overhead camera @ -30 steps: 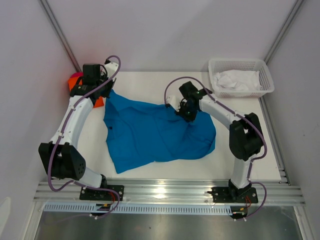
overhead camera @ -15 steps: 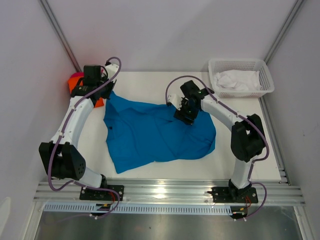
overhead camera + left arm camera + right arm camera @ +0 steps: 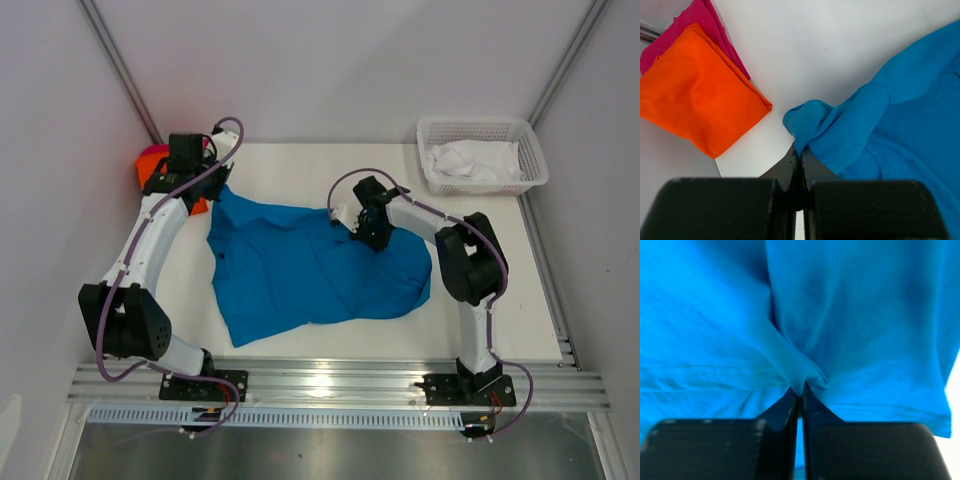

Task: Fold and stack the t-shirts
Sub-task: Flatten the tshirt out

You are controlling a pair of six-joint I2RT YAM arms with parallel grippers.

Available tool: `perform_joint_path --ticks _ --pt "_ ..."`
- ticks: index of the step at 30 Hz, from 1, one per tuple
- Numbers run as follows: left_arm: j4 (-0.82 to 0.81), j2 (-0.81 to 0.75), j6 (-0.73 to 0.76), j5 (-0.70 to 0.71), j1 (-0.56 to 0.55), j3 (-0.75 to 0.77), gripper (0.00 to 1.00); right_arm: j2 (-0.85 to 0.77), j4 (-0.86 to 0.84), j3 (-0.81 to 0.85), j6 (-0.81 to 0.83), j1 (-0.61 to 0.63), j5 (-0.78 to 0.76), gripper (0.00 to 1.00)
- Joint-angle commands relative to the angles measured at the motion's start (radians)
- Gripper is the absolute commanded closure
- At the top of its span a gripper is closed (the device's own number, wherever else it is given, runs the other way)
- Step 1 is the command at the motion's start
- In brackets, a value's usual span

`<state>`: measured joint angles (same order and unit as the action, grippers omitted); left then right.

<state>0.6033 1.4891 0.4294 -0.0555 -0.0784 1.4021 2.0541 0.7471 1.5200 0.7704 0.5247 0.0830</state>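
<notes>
**Desk:** Where does the blue t-shirt (image 3: 320, 270) lie?

**Photographer:** Mid-frame on the white worktop (image 3: 300, 165). Its long axis runs left to right, and most of the cloth spreads toward the bottom of the frame from both grips.

**Desk:** And the jaws?

**Photographer:** The left gripper (image 3: 799, 154) has its jaws closed on a bunched corner at the shirt's upper-left end. The right gripper (image 3: 800, 390) has its jaws pinched on a fold below the upper edge, right of centre.

**Desk:** Which arm is nearer the stack?

**Photographer:** The left. The folded orange t-shirt (image 3: 700, 107), lying over the pinkish-red t-shirt (image 3: 702, 17), sits just beside it at upper left. A fold would likely carry the held cloth down-frame.
</notes>
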Motion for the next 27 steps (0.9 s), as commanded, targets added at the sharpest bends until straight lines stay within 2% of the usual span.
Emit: perform_joint_path --ticks 1,6,9,11,12,14,15,18,19,21,27 --pt "-0.033 -0.043 0.023 -0.006 -0.006 -0.006 1.00 -0.020 -0.003 0.014 0.000 -0.005 0.023 1.00" --pt "-0.034 -0.032 0.019 -0.007 -0.006 -0.002 1.00 -0.080 0.127 0.055 -0.013 0.006 0.136 1.00" --pt "-0.033 -0.030 0.016 -0.009 -0.006 0.006 1.00 -0.110 0.265 0.107 0.001 0.021 0.236 1.00" --pt "-0.030 -0.029 0.014 -0.010 -0.006 0.009 1.00 -0.115 0.415 0.147 0.024 0.027 0.312 1.00" --pt "-0.028 -0.029 0.015 -0.010 -0.006 0.012 1.00 -0.109 0.476 0.191 0.076 0.032 0.401 1.00" --pt "-0.027 -0.029 0.012 -0.012 -0.006 0.014 1.00 -0.081 0.686 0.230 0.156 0.047 0.487 1.00" --pt "-0.027 -0.029 0.012 -0.012 -0.006 0.012 1.00 -0.068 0.751 0.247 0.234 0.054 0.550 0.86" --pt "-0.027 -0.026 0.011 -0.014 -0.006 0.014 1.00 -0.084 0.770 0.184 0.263 0.089 0.535 0.15" --pt "-0.025 -0.023 0.012 -0.015 -0.006 0.014 1.00 -0.081 0.768 0.168 0.268 0.092 0.526 0.04" --pt "-0.025 -0.021 0.012 -0.014 -0.006 0.014 1.00 -0.068 0.732 0.160 0.245 0.092 0.503 0.01" --pt "-0.023 -0.016 0.019 -0.012 -0.006 0.012 1.00 -0.106 0.393 0.112 0.069 0.052 0.310 0.01"
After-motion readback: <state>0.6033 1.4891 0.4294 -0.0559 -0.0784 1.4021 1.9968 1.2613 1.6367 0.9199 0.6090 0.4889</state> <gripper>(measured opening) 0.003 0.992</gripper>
